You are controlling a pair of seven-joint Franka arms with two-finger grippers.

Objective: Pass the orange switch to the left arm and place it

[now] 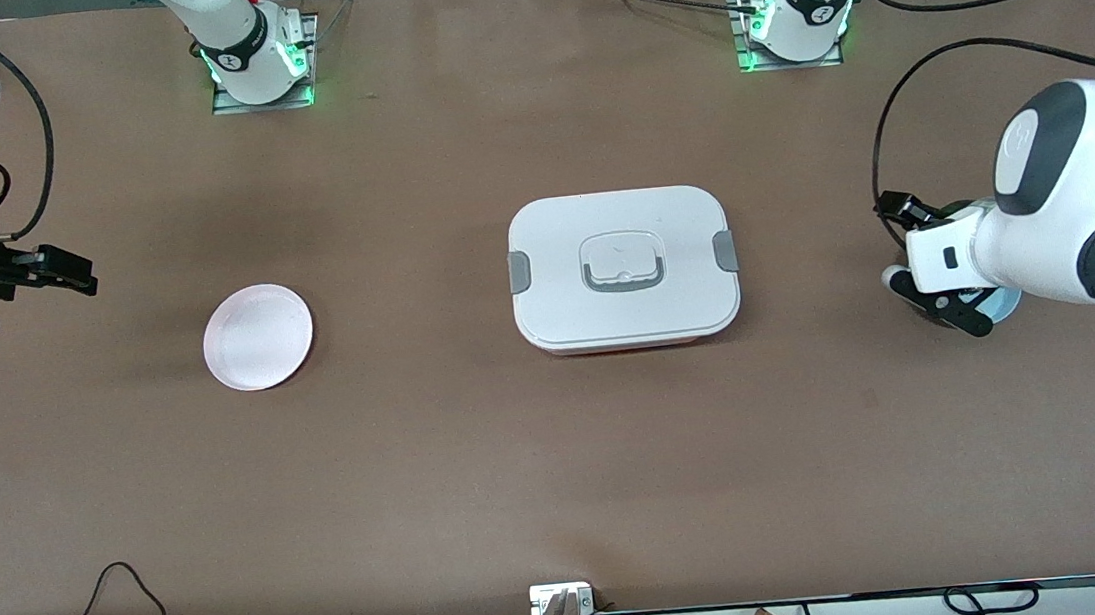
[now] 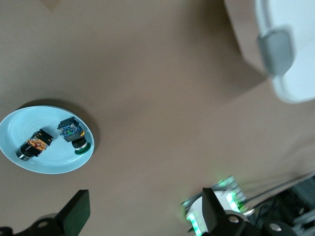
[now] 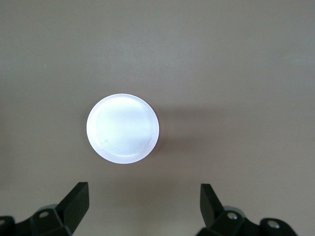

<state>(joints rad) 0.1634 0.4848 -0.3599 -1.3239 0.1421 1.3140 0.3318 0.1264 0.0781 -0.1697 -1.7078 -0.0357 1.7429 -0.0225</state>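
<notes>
A robotics lab: two white jointed arms (image 1: 1051,219) bolted by green-lit bases (image 1: 261,69) to a brown-covered table (image 1: 563,467), with loose black cables (image 1: 114,600) and electronics along its edge.

You get even, diffuse overhead light on the brown bench (image 1: 483,474), with soft, faint shadows beside the pink plate (image 1: 258,336) and under the box (image 1: 622,267). Green glow rings both arm bases. In the right wrist view the plate washes out to a glaring white disc (its rim still shows). The left wrist view is softer; the box's edge there is blurred and overexposed.
</notes>
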